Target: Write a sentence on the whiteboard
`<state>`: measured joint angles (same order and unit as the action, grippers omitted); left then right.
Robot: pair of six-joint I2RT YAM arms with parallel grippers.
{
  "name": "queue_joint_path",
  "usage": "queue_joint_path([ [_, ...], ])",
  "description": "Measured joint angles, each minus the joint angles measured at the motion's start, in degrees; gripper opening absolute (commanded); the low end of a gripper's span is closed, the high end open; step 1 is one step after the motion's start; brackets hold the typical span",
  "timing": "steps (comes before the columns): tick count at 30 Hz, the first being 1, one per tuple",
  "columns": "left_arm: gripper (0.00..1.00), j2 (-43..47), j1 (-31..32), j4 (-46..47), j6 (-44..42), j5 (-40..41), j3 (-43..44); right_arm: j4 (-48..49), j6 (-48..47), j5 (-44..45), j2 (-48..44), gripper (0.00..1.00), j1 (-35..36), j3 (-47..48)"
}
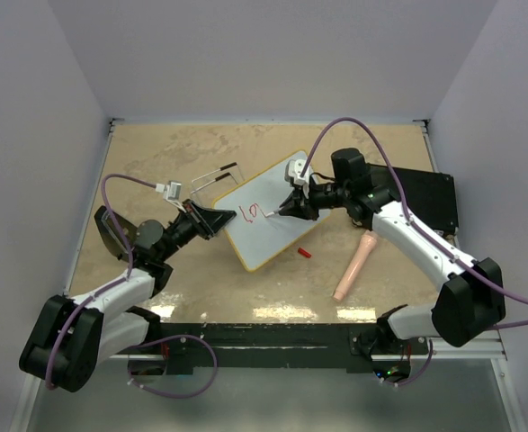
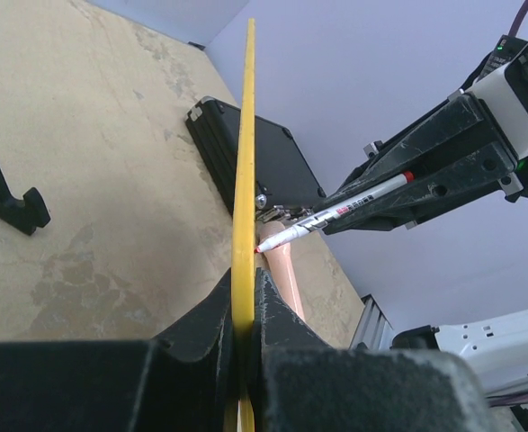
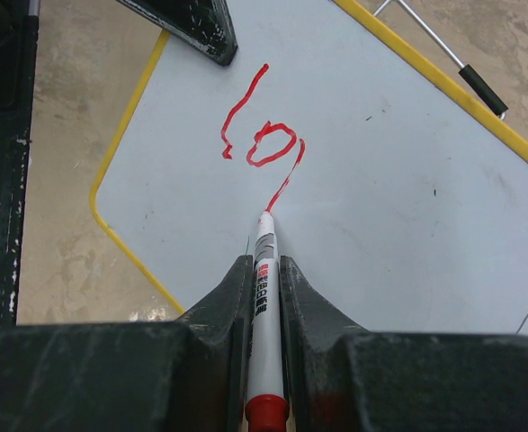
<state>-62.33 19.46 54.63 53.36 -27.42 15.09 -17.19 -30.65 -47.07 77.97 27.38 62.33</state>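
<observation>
Whiteboard (image 1: pixel 277 236) is held up above mid-table, askew to the table's edges: a thin flat panel with a yellow rim. I judge it light and stiff, with a slick face, so it is liable to tilt or pivot under pen pressure unless held firmly. The rim is the proper place to hold it, clear of the writing surface. The underside does not rest on the table.

The sentence (image 3: pixel 262 144) so far reads a red "lo" plus the first stroke of a further letter. Most of the face is bare, so I judge the writing to be at an early stage.

The marker (image 3: pixel 265 297) has its tip touching the board at the end of that last stroke. It is slim and smooth, and I judge it could slide back in the grip if pressed hard.

The right gripper (image 3: pixel 265 270) is clenched on the marker's barrel. Its arm reaches from the near right corner toward mid-table, wrist angled down.

The left gripper (image 2: pixel 244 306) is clamped on the yellow rim at the board's left side, one finger on each face. Its arm stretches from the near left corner.

A red cap (image 1: pixel 305 253) lies just off the board's near side. A black case (image 1: pixel 425 193) sits by the right edge.
</observation>
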Motion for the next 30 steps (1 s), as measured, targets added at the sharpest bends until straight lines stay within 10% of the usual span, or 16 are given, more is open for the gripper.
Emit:
queue_joint_path([
  [30,0.00,-3.5,-0.4,1.1,0.1,-3.9,0.0,3.9,3.6,3.3,-1.5,0.00,0.0,0.0],
])
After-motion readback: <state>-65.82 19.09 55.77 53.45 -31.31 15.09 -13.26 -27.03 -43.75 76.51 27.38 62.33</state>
